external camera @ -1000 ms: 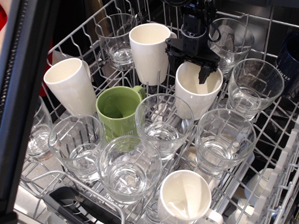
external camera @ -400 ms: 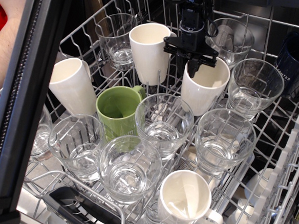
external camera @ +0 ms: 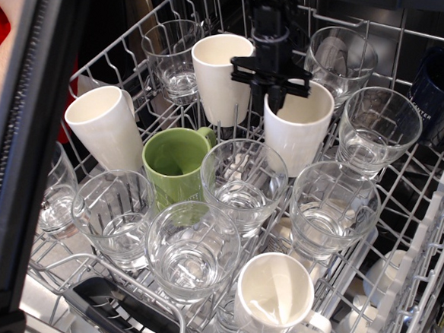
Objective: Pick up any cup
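Fingers (external camera: 277, 100) pinch glossy, tapering ceramic cup (external camera: 296, 140) rim.

Glossy white handleless cup (external camera: 296, 137), upright, slightly tilted, among glasses in the rack, claw (external camera: 272, 96) at its rim.

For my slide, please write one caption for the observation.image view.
Gripper clamped on the rim of the cup in a dishwasher rack crowded with glasses and mugs.

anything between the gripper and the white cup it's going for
Nothing: in the only view, the gripper is closed on the left rim of the cup.
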Controlling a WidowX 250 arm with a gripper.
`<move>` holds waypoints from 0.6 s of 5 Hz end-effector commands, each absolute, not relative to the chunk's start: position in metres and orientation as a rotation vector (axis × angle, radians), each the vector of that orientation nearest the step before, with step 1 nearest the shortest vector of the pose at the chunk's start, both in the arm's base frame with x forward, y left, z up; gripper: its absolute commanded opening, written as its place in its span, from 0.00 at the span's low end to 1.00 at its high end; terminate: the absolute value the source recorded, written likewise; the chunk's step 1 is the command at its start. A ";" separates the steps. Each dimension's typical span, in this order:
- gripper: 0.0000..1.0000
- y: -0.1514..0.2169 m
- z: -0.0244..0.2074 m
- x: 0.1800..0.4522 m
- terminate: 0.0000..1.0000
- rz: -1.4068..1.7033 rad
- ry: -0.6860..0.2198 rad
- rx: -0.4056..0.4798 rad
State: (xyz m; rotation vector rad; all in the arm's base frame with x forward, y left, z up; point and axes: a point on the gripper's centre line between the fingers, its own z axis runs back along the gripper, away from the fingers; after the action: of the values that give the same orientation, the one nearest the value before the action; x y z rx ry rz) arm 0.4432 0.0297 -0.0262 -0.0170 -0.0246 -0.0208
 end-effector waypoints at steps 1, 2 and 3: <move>0.00 0.026 0.095 0.456 0.00 -0.128 -0.317 -0.051; 0.00 0.026 0.134 0.459 0.00 -0.202 -0.295 -0.020; 0.00 0.020 0.155 0.466 0.00 -0.282 -0.222 0.049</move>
State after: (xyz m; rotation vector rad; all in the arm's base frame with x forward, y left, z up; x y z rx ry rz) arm 0.4641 0.0200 0.1204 0.0486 -0.1430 -0.2806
